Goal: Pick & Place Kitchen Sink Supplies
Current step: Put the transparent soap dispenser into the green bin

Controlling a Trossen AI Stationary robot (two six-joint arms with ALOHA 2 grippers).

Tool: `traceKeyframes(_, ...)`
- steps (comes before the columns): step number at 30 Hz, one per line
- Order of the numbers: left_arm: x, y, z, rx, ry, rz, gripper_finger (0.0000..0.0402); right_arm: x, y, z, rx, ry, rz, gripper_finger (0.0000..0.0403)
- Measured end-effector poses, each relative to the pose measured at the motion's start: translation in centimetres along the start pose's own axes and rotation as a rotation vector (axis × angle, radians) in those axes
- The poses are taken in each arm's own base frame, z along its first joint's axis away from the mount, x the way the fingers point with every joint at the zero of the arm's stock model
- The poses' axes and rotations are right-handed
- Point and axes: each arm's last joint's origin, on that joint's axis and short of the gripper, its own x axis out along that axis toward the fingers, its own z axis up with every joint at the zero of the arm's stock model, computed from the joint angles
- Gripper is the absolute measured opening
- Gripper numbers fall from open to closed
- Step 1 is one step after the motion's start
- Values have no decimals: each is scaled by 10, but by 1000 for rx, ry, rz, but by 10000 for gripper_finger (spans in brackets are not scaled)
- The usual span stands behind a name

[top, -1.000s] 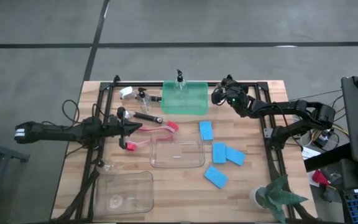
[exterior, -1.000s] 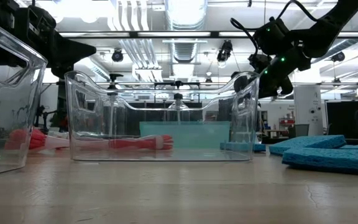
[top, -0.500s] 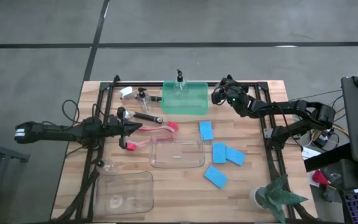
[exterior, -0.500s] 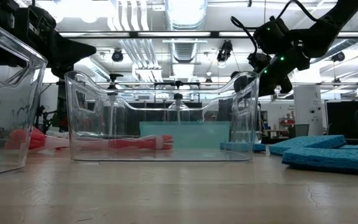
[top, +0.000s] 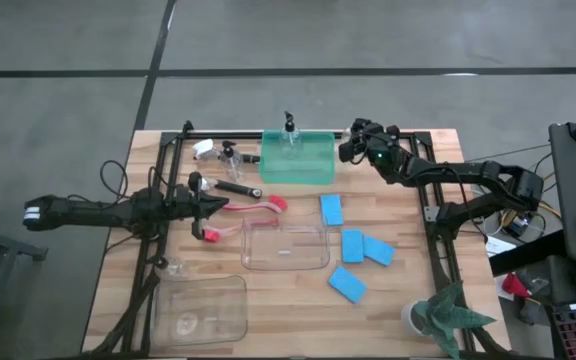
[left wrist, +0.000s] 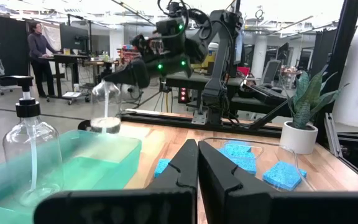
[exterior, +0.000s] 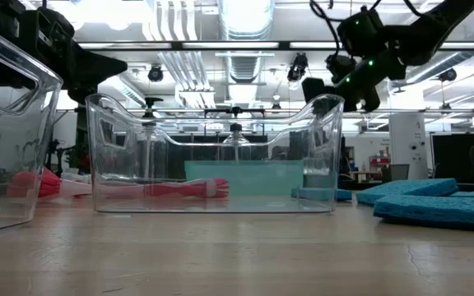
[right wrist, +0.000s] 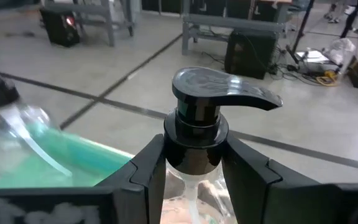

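My right gripper [top: 352, 150] is shut on a small clear pump bottle [right wrist: 195, 134] with a black top and hovers by the right end of the green tray [top: 298, 160]. A second bottle [top: 289, 130] stands in that tray, and another [top: 230, 156] stands to the tray's left on the table. My left gripper [top: 209, 206] is shut and empty, above the red brush [top: 255, 207] and black brush [top: 236, 188]. A white-headed brush [top: 204, 148] lies farther back. Several blue sponges [top: 353, 245] lie flat on the table's right half. My right gripper holds the pump bottle by its neck [right wrist: 194, 163], just under the black pump top, pinched between the two fingers [right wrist: 146, 175]. The fingers come roughly level from the table's right side. The bottle hangs lifted clear, its base [left wrist: 106, 125] above the green tray's end.
Two clear bins sit toward the near side, one in the middle [top: 285, 248] and one at the near left [top: 200, 308]. A potted plant [top: 446, 316] stands at the near right corner. A dark frame rail [top: 428, 210] borders the table's right side. A person [left wrist: 38, 53] stands far off.
My right gripper has risen, carrying the bottle slightly toward the far edge and the green tray. It has closed on the bottle. My left arm has kept still.
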Motion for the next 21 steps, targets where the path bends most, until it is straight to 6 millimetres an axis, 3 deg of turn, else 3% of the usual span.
traceKeyframes(9, 0, 0, 0, 0, 0, 0, 7, -11, 0, 25, 35, -52, 62, 129)
traceKeyframes(21, 0, 0, 0, 0, -1, 0, 7, -25, 23, 67, -8, -152, 155, 129)
